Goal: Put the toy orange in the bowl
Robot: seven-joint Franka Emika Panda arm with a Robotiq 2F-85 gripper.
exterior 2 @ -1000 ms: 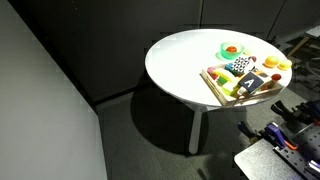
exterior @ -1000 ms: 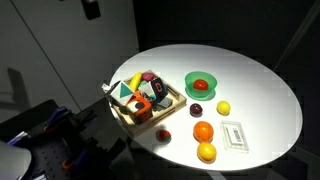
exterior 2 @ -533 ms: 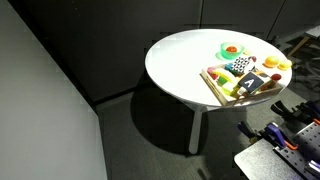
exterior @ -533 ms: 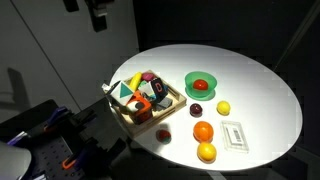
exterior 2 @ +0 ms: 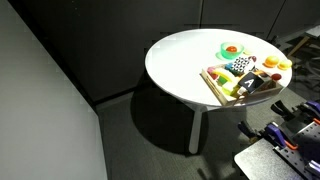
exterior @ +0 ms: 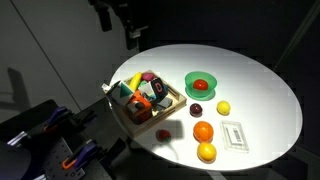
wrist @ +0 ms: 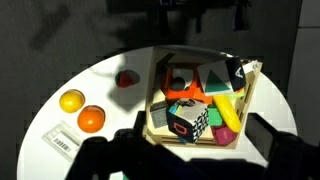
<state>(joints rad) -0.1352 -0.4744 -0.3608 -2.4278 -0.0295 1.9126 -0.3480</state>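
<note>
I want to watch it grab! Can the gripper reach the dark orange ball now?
Probably yes. The toy orange sits uncovered on the table with free space above it. The gripper hangs high near the wooden tray, so it must cross over and come down.

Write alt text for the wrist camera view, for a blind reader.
A square wooden tray packed with colourful toys sits on a round white table. Left of it lie the toy orange, a yellower fruit and a white card.
</note>
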